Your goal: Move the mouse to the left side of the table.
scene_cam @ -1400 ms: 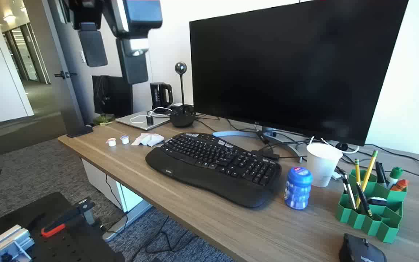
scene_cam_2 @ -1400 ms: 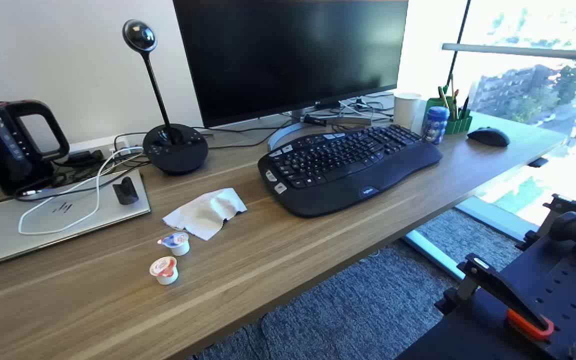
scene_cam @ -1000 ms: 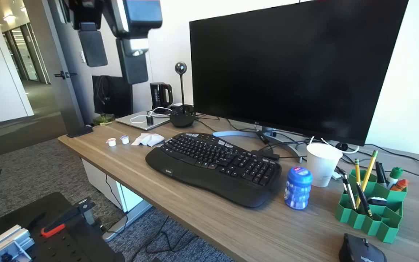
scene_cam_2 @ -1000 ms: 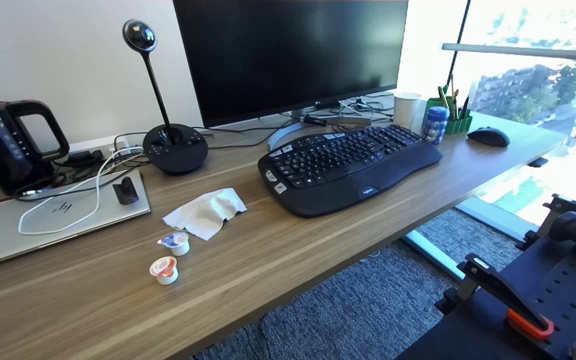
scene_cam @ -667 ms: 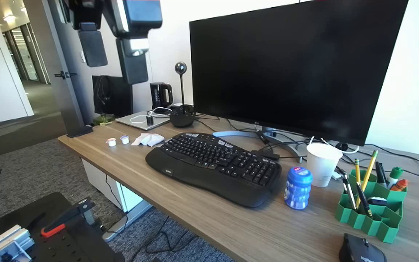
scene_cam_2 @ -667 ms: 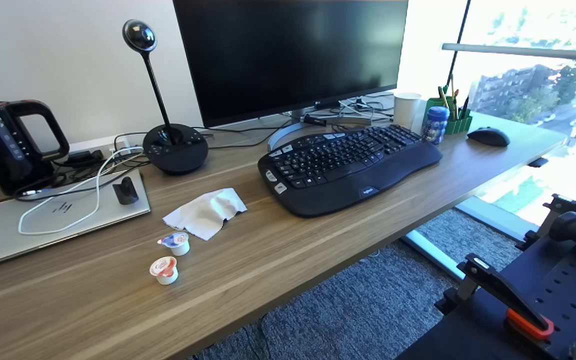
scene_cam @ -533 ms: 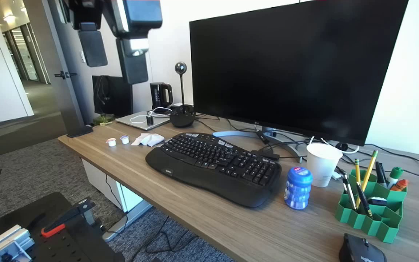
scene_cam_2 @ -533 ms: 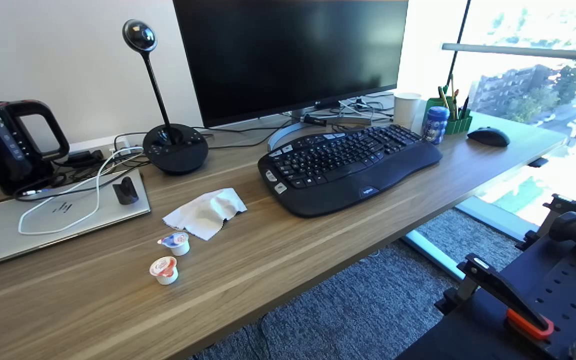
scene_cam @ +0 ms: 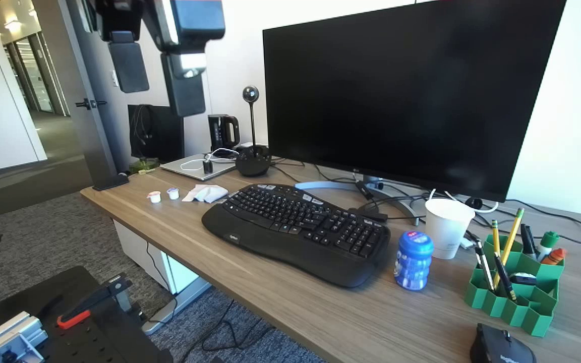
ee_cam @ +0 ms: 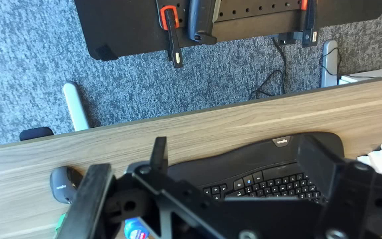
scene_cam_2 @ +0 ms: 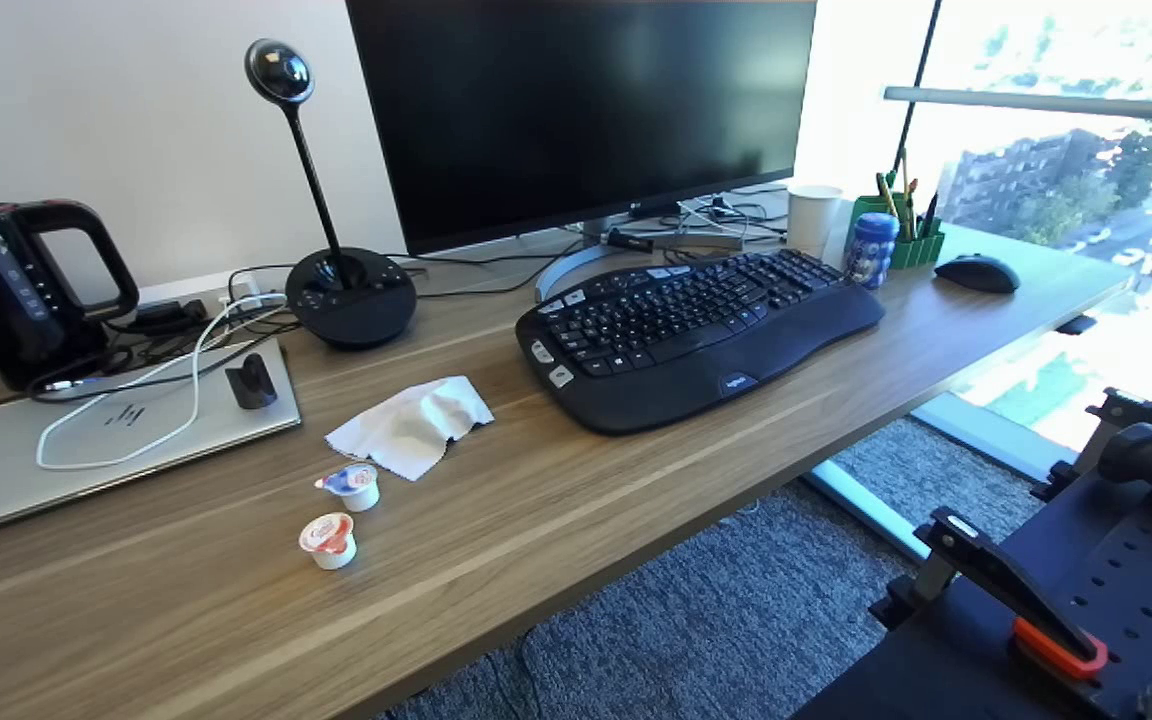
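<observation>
On the wood-grained table, a dark, rounded mouse.

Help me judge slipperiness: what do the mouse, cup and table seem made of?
Mouse: likely plastic, dark with a soft sheen; its shell looks smoothly moulded.
Cup: probably paper, matte white; tapered wall without gloss, though plastic is possible.
Table: wood-look top, satin, with streaky grain; veneer or laminate, I cannot tell.

Since a moment ago, 0 visible changes: in both exterior views, nothing on the desk or above it has visibly moved. Whether anything differs in the wrist view cannot be told.
</observation>
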Robot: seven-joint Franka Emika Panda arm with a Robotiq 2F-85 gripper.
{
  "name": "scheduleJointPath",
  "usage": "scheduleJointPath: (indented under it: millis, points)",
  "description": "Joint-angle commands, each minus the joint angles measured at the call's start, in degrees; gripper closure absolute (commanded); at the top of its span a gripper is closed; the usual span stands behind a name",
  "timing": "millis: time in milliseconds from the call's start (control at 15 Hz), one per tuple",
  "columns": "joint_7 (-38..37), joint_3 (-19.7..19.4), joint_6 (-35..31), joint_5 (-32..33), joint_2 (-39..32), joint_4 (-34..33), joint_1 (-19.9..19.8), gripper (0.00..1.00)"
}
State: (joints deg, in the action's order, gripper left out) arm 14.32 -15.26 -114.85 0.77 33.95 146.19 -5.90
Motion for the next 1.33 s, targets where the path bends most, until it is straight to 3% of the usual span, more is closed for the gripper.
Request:
scheduleJointPath:
  millis: [0,733,1267]
  points:
    - [0.41,0.72,0.12,-0.48,-0.15,-0.10,-0.82,0.00]
    - [-1.06,1.51,-0.99,-0.47,-1.60,-0.88,-0.83,0.00]
    - [-5.81,2.44,-5.80,-0.08,-6.08,-3.40,-1.65,0.00]
